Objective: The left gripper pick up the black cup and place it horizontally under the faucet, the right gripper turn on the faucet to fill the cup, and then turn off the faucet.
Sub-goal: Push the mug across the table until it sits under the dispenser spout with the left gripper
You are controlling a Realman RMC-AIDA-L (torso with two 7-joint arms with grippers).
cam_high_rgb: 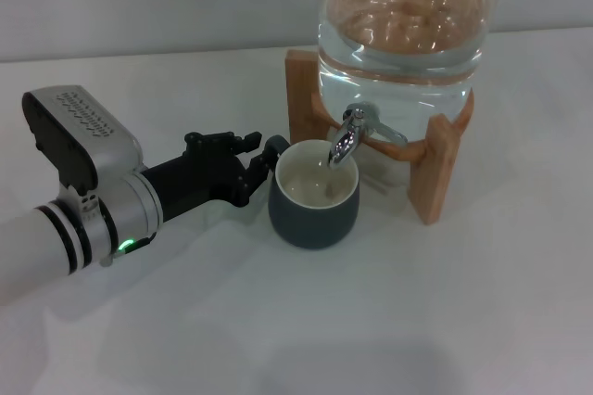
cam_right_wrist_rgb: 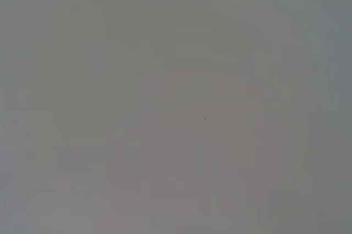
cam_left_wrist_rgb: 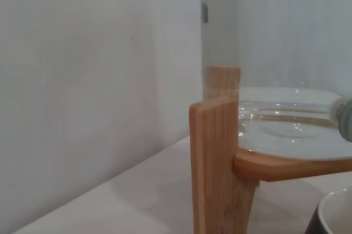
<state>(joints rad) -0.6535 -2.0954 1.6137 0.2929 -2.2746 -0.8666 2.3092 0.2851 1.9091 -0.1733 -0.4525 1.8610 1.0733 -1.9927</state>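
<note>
While level, left gripper (cam_high_rgb: 262,161) beside black cup (cam_high_rgb: 314,208)

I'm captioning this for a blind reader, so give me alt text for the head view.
A black cup stands upright on a white table under the chrome faucet of a glass water jar on a wooden stand. The left claw is at the cup's handle side; the right claw is out of view.

The left arm reaches in from the lower left of the head view, its silver-white forearm slanting up toward the middle, grey perforated box on top and a small green light lit beneath. The left claw (cam_high_rgb: 262,159) sits mid-frame, black fingers part open beside a small handle. The right claw is out of sight
</note>
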